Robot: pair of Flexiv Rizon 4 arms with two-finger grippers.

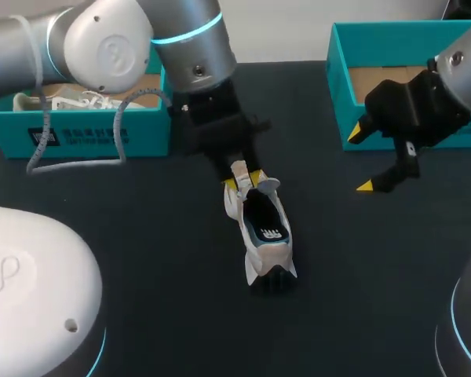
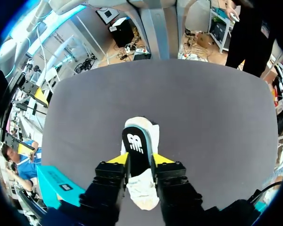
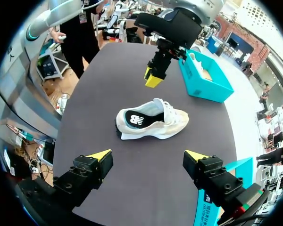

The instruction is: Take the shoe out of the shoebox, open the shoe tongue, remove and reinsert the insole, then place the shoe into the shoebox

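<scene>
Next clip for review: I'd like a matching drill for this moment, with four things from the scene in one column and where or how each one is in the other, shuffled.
Things:
1. shoe
2. left hand
3. right hand
4. left shoebox

Place or state:
A. open, off to the side of the shoe, touching nothing
B. holds a second shoe
C. by the shoe's toe end
D. upright on the table, insole showing

Pairs: 1-D, 2-C, 3-A, 4-B
</scene>
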